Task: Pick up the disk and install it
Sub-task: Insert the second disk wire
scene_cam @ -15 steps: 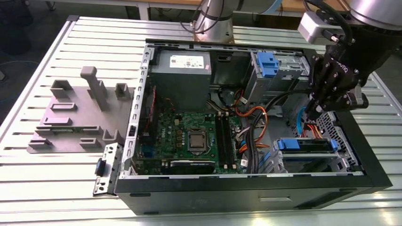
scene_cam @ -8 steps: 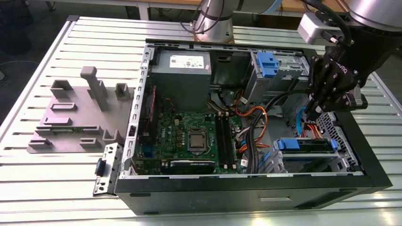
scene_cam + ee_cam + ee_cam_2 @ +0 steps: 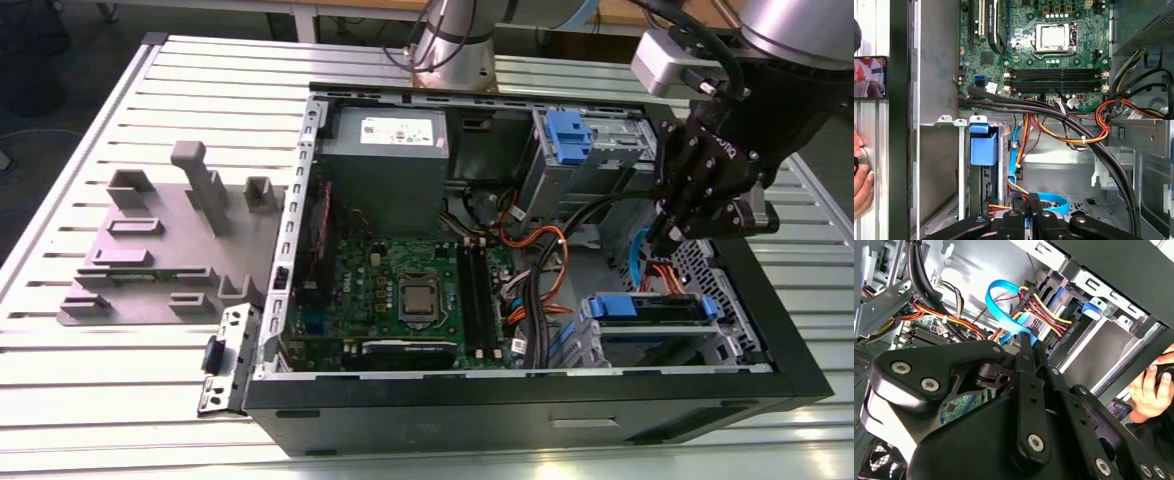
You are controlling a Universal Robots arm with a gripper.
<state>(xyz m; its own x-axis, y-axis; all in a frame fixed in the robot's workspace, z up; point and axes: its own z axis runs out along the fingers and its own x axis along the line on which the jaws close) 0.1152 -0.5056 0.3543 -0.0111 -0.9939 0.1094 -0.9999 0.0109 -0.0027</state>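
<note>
The disk [image 3: 649, 309] sits edge-on in the drive bay at the open computer case's corner, on the exterior view's right, its bright blue bracket showing. In the first wrist view the bracket's blue end [image 3: 983, 148] sticks out of the bay. My gripper [image 3: 667, 236] hangs inside the case just above and behind the disk, clear of it. In both wrist views its thin black fingers [image 3: 1026, 206] stand closed on a looped blue data cable [image 3: 1001, 300].
The case [image 3: 534, 400] holds a motherboard [image 3: 400, 290], a grey power supply box [image 3: 387, 150], a second blue tab on a metal cage [image 3: 569, 135] and orange-yellow cable bundles [image 3: 1074, 135]. A grey fixture plate [image 3: 147, 250] lies on the exterior view's left. A person's hand [image 3: 1149, 385] rests beside the case.
</note>
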